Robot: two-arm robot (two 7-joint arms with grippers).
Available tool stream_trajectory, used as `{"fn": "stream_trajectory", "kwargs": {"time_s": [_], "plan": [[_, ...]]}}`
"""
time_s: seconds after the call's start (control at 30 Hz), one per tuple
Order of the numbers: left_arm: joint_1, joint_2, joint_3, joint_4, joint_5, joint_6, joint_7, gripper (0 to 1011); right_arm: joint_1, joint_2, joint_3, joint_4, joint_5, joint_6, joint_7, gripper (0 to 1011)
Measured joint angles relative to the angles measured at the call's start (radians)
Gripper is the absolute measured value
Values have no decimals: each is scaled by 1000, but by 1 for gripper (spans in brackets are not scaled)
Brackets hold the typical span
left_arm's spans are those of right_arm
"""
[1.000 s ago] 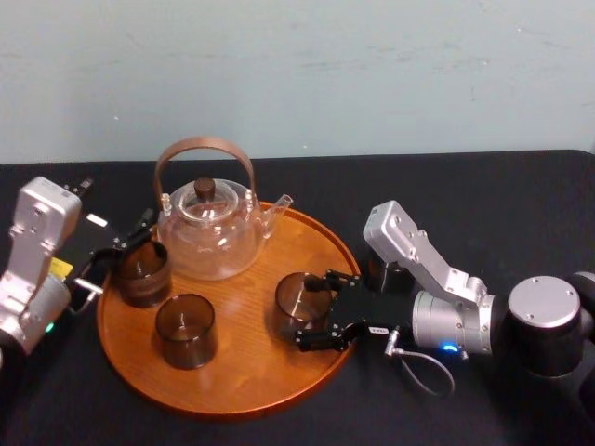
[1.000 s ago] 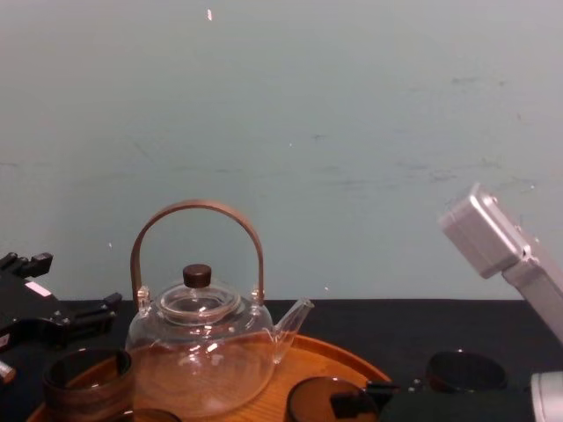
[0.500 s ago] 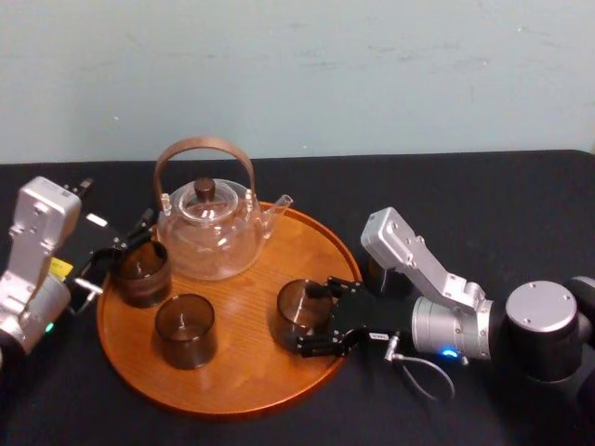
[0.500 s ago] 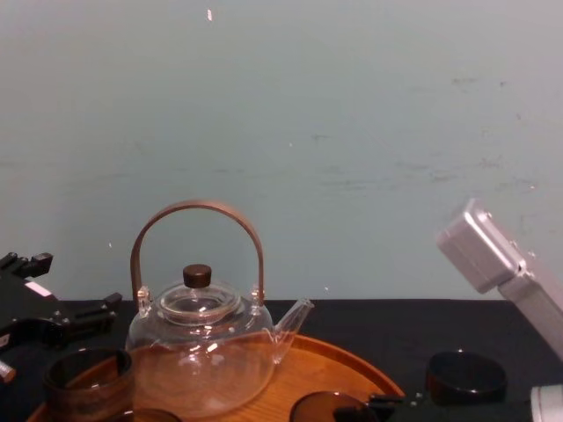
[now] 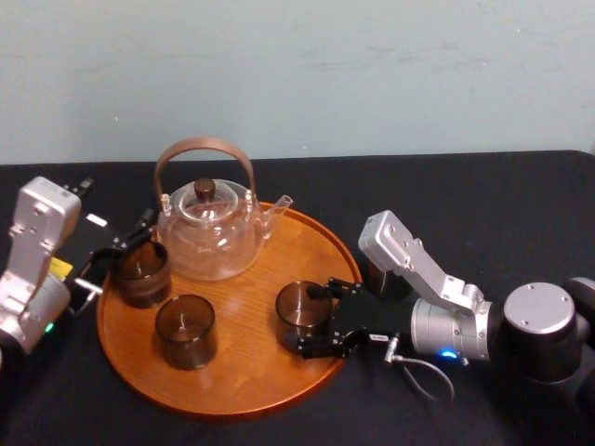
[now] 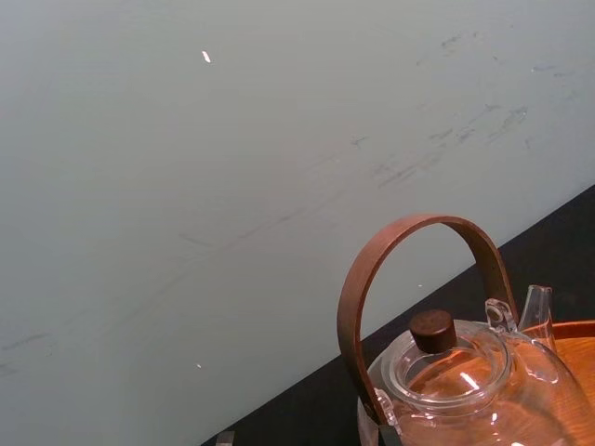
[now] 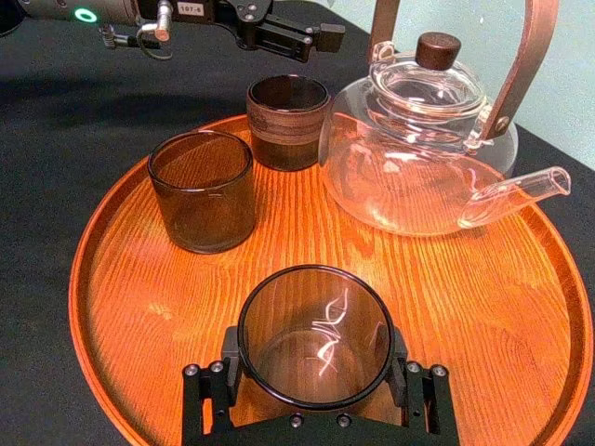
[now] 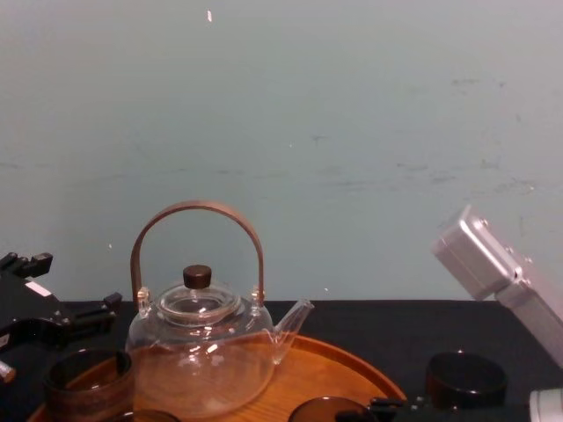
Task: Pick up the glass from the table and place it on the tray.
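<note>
My right claw is clasping the smoked glass by its sides at the tray's 4 o'clock. The glass is likely light, slick and fragile. My left claw is idling at 9 o'clock.

Silver arms, black screw-studded right claw, looped grey cable.

Pale grey-green wall behind, faintly scuffed; black cloth-covered table meets it.

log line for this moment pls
right pincer: shut on glass | glass: on tray, right part | left pincer: beside banded cup | teapot: on tray
</note>
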Motion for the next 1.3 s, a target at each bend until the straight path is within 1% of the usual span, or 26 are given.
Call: {"fn": "stream_trajectory", "kwargs": {"time_s": [0.27,0.3,0.37,0.43,1.07,1.27,1.3], "plan": [[0,0,0,0,0,0,0,1002,0,0,1,0,2,1,0,905],[0,0,0,0,0,0,0,1001,0,0,1,0,0,2,0,919],[0,0,0,0,0,0,0,1001,0,0,1,0,1,2,0,978],[0,0,0,0,0,0,0,1001,0,0,1,0,1,2,0,1002],[0,0,0,0,0,0,0,1001,-1,1,6,-2,10,2,6,1003],[0,0,0,0,0,0,0,1002,-17,28,23,-37,36,1,24,1002],[0,0,0,0,0,0,0,1001,-24,38,27,-50,42,2,27,1002]]}}
